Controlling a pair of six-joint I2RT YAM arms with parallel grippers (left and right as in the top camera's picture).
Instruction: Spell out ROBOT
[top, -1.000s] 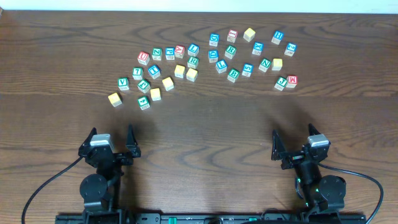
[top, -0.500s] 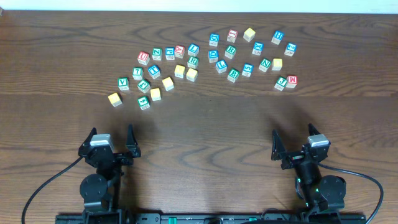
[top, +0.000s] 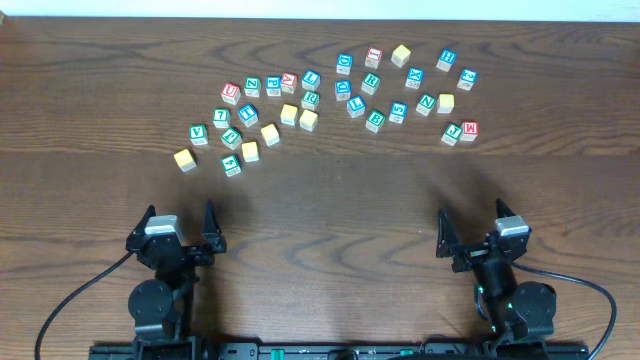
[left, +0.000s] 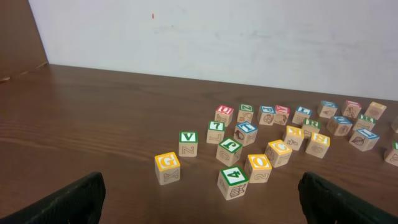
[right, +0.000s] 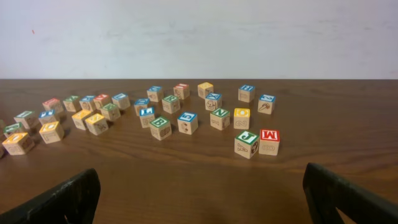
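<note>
Thirty-odd wooden letter cubes, two grippers, one dark wood table.

Overhead. You have the cubes loose in a band toward the table's 12 o'clock edge, none lined up as a word. The green R cube sits in the right cluster. The green B cube lies at its 6 o'clock, apart from it. The yellow O cube lies low in the left cluster. The blue cubes carry letters too small to read. The left gripper at 7 o'clock and the right gripper at 5 o'clock both have jaws spread wide, hold nothing, and are well apart from every cube.

Left wrist. Nearest you is the green 4 cube. The yellow G cube is at its 9 o'clock, with the yellow O cube just beside the 4. The dark fingers fill both lower corners.

Right wrist. The green B cube sits left of centre. The green J cube is nearer you, with the red M cube just beside it at 3 o'clock.
</note>
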